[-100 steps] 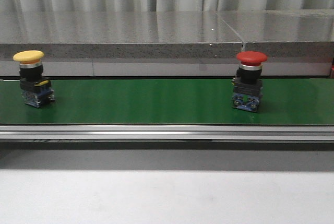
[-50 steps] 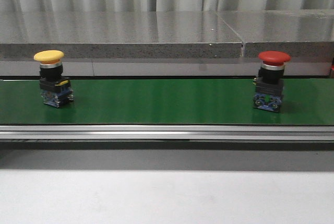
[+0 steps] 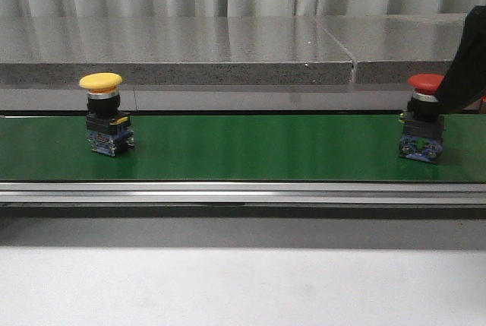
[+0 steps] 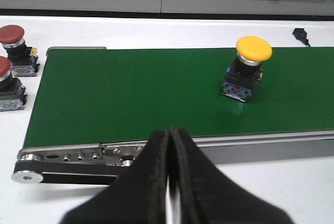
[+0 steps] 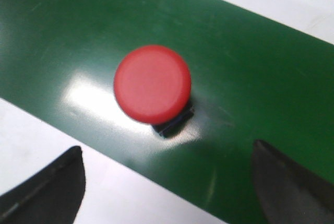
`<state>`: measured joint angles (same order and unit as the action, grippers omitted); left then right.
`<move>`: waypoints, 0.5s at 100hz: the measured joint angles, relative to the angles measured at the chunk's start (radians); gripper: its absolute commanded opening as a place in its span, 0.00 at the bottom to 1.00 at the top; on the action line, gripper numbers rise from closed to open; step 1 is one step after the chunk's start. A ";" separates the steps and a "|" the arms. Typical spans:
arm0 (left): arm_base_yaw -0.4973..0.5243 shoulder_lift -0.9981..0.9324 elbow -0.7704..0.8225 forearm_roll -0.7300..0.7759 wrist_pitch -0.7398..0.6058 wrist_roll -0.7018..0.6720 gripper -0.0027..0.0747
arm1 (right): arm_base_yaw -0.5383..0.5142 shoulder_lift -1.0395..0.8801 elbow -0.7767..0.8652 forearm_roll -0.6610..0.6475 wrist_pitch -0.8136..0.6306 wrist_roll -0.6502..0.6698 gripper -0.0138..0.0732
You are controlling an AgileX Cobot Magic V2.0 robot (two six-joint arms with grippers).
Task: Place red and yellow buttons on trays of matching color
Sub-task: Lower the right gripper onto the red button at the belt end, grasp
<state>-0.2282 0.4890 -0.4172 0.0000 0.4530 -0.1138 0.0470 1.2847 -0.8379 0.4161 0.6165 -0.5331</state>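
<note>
The yellow button (image 3: 102, 81) stands upright on the green belt (image 3: 250, 147) at the left; it also shows as the yellow button (image 4: 253, 49) in the left wrist view. My left gripper (image 4: 169, 131) is shut and empty, held in front of the belt's near rail, well apart from that button. The red button (image 3: 424, 83) stands at the belt's right end, partly covered by my right arm (image 3: 468, 56). My right gripper (image 5: 167, 149) is open above the red button (image 5: 152, 83), one finger (image 5: 55, 185) on each side. No trays are in view.
Two more red buttons (image 4: 11, 34) (image 4: 3, 68) stand on the white table beside the belt's end roller. A grey stone ledge (image 3: 228, 52) runs behind the belt. The metal rail (image 3: 243, 191) borders its front, with white table (image 3: 243, 284) nearer.
Both buttons have travelled to the right along the belt. My right arm has come into the front view at the right edge, over the red button.
</note>
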 measured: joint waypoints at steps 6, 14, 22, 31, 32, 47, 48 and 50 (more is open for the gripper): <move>0.000 0.000 0.000 0.000 0.000 0.000 0.01 | 0.000 0.036 -0.020 0.000 -0.009 -0.002 0.89; 0.000 0.000 0.000 0.000 0.000 0.000 0.01 | 0.000 0.078 -0.045 0.000 -0.016 -0.002 0.89; 0.000 0.000 0.000 0.000 0.000 0.000 0.01 | 0.000 0.119 -0.068 0.001 -0.030 -0.004 0.89; 0.000 0.000 0.000 0.000 0.000 0.000 0.01 | 0.000 0.154 -0.091 0.001 -0.046 -0.004 0.88; 0.000 0.000 0.000 0.000 0.000 0.000 0.01 | 0.000 0.160 -0.096 0.001 -0.048 -0.004 0.87; 0.000 0.000 0.000 0.000 0.000 0.000 0.01 | 0.000 0.207 -0.113 0.001 -0.057 -0.004 0.60; 0.000 0.000 0.000 0.000 0.000 0.000 0.01 | 0.000 0.210 -0.113 0.001 -0.057 -0.004 0.56; 0.000 0.000 0.000 0.000 0.000 0.000 0.01 | 0.000 0.212 -0.113 0.001 -0.052 -0.004 0.52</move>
<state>-0.2282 0.4890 -0.4172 0.0000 0.4530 -0.1138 0.0470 1.4967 -0.9513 0.4170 0.5640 -0.5370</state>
